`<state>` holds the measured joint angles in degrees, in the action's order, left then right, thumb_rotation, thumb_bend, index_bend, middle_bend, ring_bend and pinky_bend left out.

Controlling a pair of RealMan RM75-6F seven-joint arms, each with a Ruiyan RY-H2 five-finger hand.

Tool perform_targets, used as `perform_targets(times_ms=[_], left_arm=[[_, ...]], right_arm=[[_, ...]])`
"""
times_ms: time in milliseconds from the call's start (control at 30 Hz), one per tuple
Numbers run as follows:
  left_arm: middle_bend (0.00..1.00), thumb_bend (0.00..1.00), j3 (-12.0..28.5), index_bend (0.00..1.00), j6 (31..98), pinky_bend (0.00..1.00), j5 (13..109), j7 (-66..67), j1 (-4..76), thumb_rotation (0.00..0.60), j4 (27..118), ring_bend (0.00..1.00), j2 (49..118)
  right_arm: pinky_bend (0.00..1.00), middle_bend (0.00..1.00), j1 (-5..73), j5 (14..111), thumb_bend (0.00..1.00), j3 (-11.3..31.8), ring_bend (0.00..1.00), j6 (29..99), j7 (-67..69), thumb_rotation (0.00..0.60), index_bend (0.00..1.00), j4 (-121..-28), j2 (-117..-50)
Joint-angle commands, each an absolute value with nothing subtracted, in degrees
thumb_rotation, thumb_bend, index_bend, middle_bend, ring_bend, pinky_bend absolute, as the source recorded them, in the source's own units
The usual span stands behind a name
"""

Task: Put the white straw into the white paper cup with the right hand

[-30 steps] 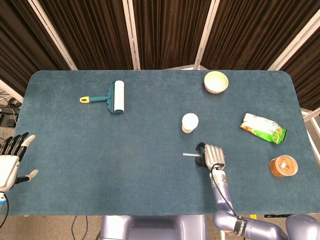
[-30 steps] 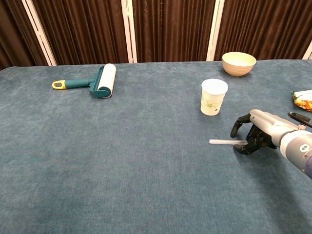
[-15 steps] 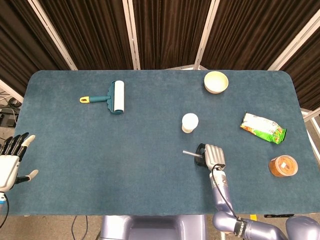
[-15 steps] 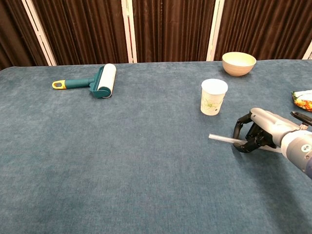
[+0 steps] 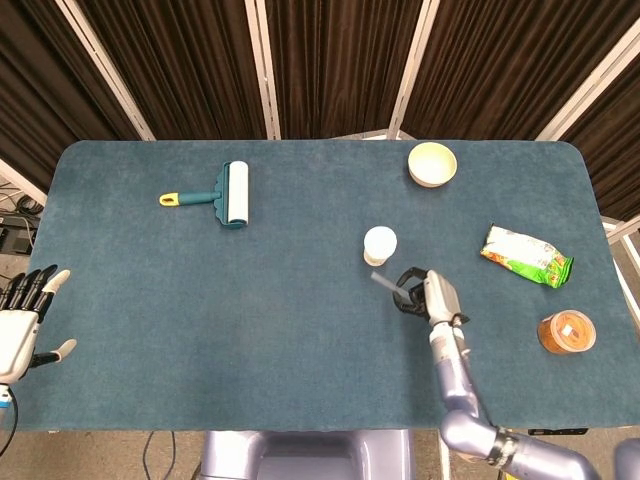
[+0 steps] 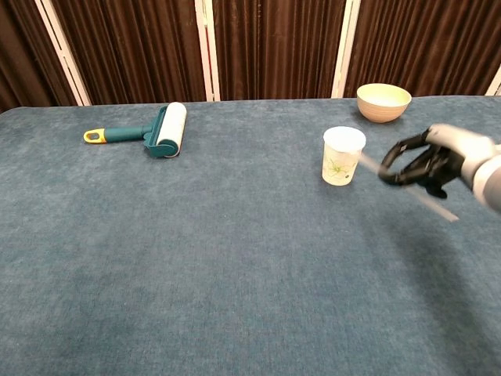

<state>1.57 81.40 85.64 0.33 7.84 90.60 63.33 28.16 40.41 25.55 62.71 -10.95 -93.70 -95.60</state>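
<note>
Wide blue-carpeted table, backed by dark brown curtains with white poles. Right arm reaching up from the near edge, right hand raised off the cloth just right of and slightly nearer than the white paper cup. Fingers curled in, pinching the white straw; straw tilted in the chest view, upper end close beside the cup's rim, lower end slanting down to the right past the hand. Straw end near but outside the cup mouth; actual contact with the cup not discernible. Cup upright near table centre-right, with a faint printed design on its side.

Left hand at the far left edge of the head view, off the table, fingers spread apart and holding nothing.

Teal lint roller with a white roll and yellow handle tip, lying at back left. Green and white snack bag lying flat at right. Cream bowl at the back, beyond the cup. Small round tub of orange-brown contents at the near right, well apart from the hand.
</note>
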Motion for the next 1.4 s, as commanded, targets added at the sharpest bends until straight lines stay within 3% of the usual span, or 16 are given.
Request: perform_targets(times_ms=[33,233,333,833,1400], left_arm=[[0.00,0.18,1.57,0.05,81.46,0.00,85.67,0.41,7.84,0.600,90.65,0.00,63.36],[0.00,0.18,1.67,0.05,81.77,0.00,85.67,0.57,7.75,0.600,90.52,0.00,63.62],[0.00,0.18,1.68,0.05,81.86,0.00,85.69,0.57,7.72,0.600,90.43,0.00,63.71],[0.00,0.18,1.88,0.05,81.91,0.00,85.44,0.28,7.71,0.600,90.23,0.00,63.92],[0.00,0.18,1.79,0.05,81.66,0.00,85.64,-0.53,7.83,0.600,89.99,0.00,63.68]], right_arm=[[0.87,1.00,25.17,36.19,0.39,33.74,0.91,58.05,-0.46,0.600,0.59,-101.39,-89.37],[0.86,1.00,21.73,33.50,0.39,44.31,0.91,51.73,16.68,0.600,0.59,-105.52,-85.56],[0.85,1.00,21.33,34.84,0.39,46.28,0.91,51.18,22.10,0.600,0.59,-104.06,-86.92],[0.84,1.00,30.61,41.22,0.39,49.13,0.91,53.09,35.52,0.600,0.60,-90.34,-98.76],[0.84,1.00,39.31,37.71,0.39,45.31,0.91,50.37,34.76,0.600,0.60,-78.29,-104.35]])
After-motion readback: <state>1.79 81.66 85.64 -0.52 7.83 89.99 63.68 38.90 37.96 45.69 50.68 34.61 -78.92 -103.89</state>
